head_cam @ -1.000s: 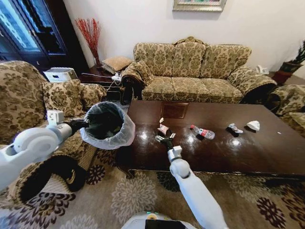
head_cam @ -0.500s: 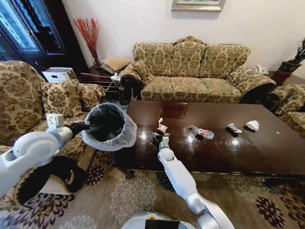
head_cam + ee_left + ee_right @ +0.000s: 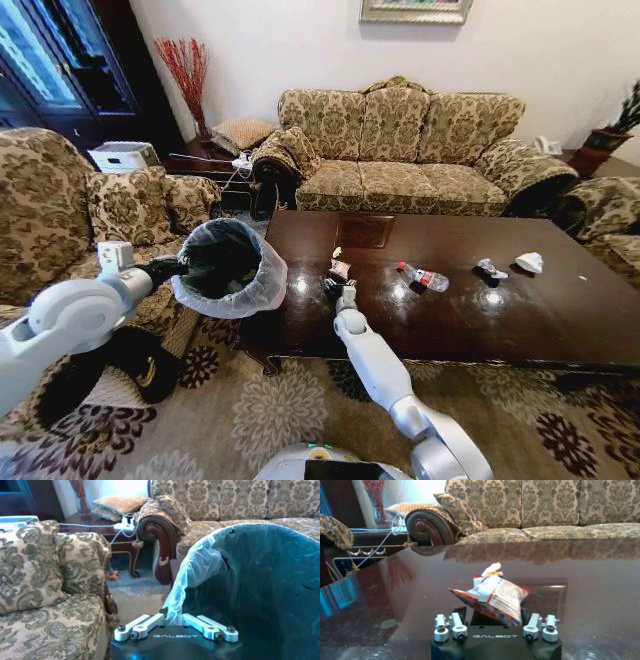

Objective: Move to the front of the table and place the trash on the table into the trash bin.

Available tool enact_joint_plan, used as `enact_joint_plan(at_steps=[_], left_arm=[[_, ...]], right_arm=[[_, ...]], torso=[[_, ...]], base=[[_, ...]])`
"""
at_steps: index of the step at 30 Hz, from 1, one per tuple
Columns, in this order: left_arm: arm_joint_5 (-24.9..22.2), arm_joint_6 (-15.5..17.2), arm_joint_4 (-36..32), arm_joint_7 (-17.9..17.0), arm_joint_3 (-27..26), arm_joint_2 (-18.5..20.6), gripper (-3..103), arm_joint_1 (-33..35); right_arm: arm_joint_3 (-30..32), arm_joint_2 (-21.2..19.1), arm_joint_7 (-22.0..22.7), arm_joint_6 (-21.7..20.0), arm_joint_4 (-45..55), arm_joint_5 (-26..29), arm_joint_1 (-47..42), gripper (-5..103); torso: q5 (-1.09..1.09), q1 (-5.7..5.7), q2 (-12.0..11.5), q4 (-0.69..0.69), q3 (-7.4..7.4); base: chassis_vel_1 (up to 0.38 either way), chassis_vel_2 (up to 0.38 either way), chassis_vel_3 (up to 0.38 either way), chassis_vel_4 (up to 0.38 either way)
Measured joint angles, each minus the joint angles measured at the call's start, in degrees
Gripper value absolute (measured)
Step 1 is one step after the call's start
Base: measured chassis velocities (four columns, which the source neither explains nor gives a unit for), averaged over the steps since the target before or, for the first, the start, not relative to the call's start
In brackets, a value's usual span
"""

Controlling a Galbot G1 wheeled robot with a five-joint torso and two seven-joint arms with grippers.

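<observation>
The small round black bin with its translucent whitish bag liner (image 3: 228, 266) is held at its rim by the left hand (image 3: 175, 627), pinched on the liner edge, just off the near left corner of the glossy dark brown wooden desk (image 3: 520, 320). A crumpled printed wrapper (image 3: 492, 597) is seen between the spread fingers of the right hand (image 3: 495, 632) on the desk.
</observation>
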Motion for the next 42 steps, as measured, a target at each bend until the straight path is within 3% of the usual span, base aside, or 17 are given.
enact_joint_plan(at_steps=[6, 11, 13, 14, 20, 22, 24, 28, 31, 32, 34, 37, 38, 42], left_arm=[[-0.18, -0.62, -0.12, 0.15, -0.07, 0.57, 0, 0.09], [1.54, -4.40, 0.32, -1.36, 0.36, 1.17, 0, 1.34], [2.47, -5.15, 0.47, -1.36, 0.32, 1.19, 0, 1.86], [3.06, -5.50, 0.54, -1.33, 0.19, 1.19, 0, 2.22], [3.42, -4.66, 0.53, -0.90, -0.42, 0.86, 0, 2.37], [3.53, -4.52, 0.54, -0.41, -0.54, 0.91, 0, 2.37], [3.60, -4.29, 0.59, -0.23, -0.60, 0.96, 0, 2.34], [3.80, -3.92, 0.73, 0.27, -0.69, 1.16, 0, 2.14], [3.96, -4.06, 0.77, 0.31, -0.63, 1.21, 0, 2.06], [4.01, -4.20, 0.78, 0.32, -0.57, 1.23, 0, 2.06], [4.06, -4.33, 0.81, 0.34, -0.52, 1.26, 0, 2.11], [4.25, -4.86, 1.02, 0.35, -0.44, 1.39, 0, 2.22], [4.25, -4.86, 1.02, 0.35, -0.44, 1.39, 0, 2.22], [4.29, -5.09, 1.47, 0.52, -0.21, 1.56, 0, 2.22]], right_arm=[[0.00, -0.27, -0.53, 0.05, 0.60, 0.04, -0.31, 48], [-0.09, -0.53, -0.79, -0.06, 1.54, 0.00, -0.88, 21], [-0.09, -0.53, -0.79, -0.10, 1.63, 0.00, -0.89, 21], [-0.09, -0.54, -0.79, -0.14, 1.71, 0.00, -0.89, 15], [-0.13, -0.85, -0.01, -0.78, 3.41, -0.03, -1.53, -2], [-0.08, -1.19, 0.22, -1.52, 5.80, -0.01, -2.71, 9], [-0.08, -1.42, 0.24, -1.68, 6.73, -0.11, -3.24, 9], [-0.22, -2.16, -0.25, -2.71, 10.49, -0.89, -5.19, 30], [-0.26, -2.18, -0.44, -2.87, 10.95, -1.40, -5.36, 36], [-0.27, -2.13, -0.76, -2.61, 10.92, -2.19, -5.28, 47], [-0.26, -1.93, -1.10, -1.99, 10.25, -3.26, -4.61, 47], [-0.39, -1.17, -1.83, -2.07, 7.64, -3.45, -1.98, 63], [-0.39, -1.17, -1.83, -2.07, 7.64, -3.45, -1.98, 63], [-1.02, -0.14, -2.87, -2.44, 3.94, -3.62, 0.81, 80]], torso=[[0.01, 0.00, 0.00, 0.00, 0.00], [0.01, 0.00, 0.00, 0.00, 0.00], [0.00, 0.00, 0.00, 0.00, 0.00], [0.00, 0.00, 0.00, 0.00, 0.00], [0.00, 0.00, 0.00, 0.00, 0.00], [0.00, 0.00, 0.00, 0.00, 0.00], [0.00, 0.00, 0.00, 0.00, 0.00], [0.00, -0.01, 0.00, -0.01, 0.00], [0.01, -0.01, 0.00, 0.00, 0.00], [0.00, -0.01, 0.00, 0.00, 0.00], [0.00, -0.01, 0.00, -0.01, 0.00], [0.00, 0.00, 0.00, 0.00, 0.00], [0.00, 0.00, 0.00, 0.00, 0.00], [0.00, 0.00, 0.00, 0.00, 0.00]], base=[[0.000, 0.000, 0.000, 0.000], [0.000, 0.000, 0.000, 0.000], [0.000, 0.000, 0.000, 0.000], [0.000, 0.000, 0.000, 0.000], [0.000, 0.000, 0.000, 0.000], [0.000, 0.000, 0.000, 0.000], [0.000, 0.000, 0.000, 0.000], [0.000, 0.000, 0.000, 0.000], [0.000, 0.000, 0.000, 0.000], [0.000, 0.000, 0.000, 0.000], [0.000, 0.000, 0.000, 0.000], [0.000, 0.000, 0.000, 0.000], [0.000, 0.000, 0.000, 0.000], [0.000, 0.000, 0.000, 0.000]])
